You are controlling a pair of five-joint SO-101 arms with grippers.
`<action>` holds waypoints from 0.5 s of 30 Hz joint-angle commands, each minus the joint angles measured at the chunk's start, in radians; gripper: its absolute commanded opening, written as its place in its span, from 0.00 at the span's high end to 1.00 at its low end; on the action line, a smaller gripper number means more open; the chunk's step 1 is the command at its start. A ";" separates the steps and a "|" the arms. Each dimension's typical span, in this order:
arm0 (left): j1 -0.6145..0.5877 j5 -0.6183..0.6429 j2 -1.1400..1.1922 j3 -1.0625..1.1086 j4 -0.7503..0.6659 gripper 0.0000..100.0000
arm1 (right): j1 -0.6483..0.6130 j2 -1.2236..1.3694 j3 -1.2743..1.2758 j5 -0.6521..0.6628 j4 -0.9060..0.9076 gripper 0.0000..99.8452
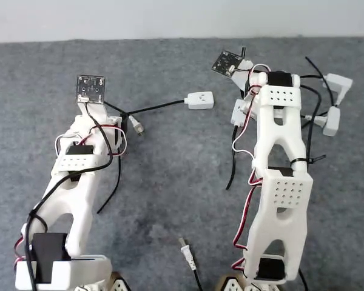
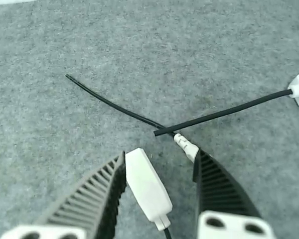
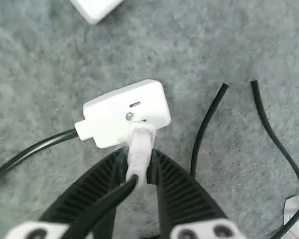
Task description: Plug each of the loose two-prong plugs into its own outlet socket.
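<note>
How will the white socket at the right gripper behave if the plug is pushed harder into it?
The socket looks small and light, lying loose on the grey mat, so it would probably slide or pivot. Its thin black cable bends, likely giving little resistance. The right gripper grips only the plug.

Left fingers (image 2: 102, 191) apart, right fingers (image 3: 182, 191) pinched.

We see one white outlet socket (image 1: 200, 100) lying flat at twelve o'clock from the middle of the table (image 1: 170, 188), its black cord (image 1: 158, 108) trailing toward nine. At its eight o'clock lies a small white plug (image 1: 136, 126), near another socket (image 2: 148, 184). A loose plug (image 1: 187, 253) lies at six o'clock, prongs toward eleven. At two o'clock a third plug (image 3: 139, 144) butts against a corded socket (image 3: 127, 113); whether its prongs are in, we cannot tell.
</note>
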 commanded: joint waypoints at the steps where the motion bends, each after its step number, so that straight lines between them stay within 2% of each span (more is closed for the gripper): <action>1: 0.008 -0.017 -0.005 -0.021 -0.029 0.78 | -0.036 0.015 -0.002 0.011 0.081 0.99; 15: 0.008 -0.017 -0.005 -0.021 -0.031 0.78 | -0.051 0.013 -0.002 -0.026 0.232 0.99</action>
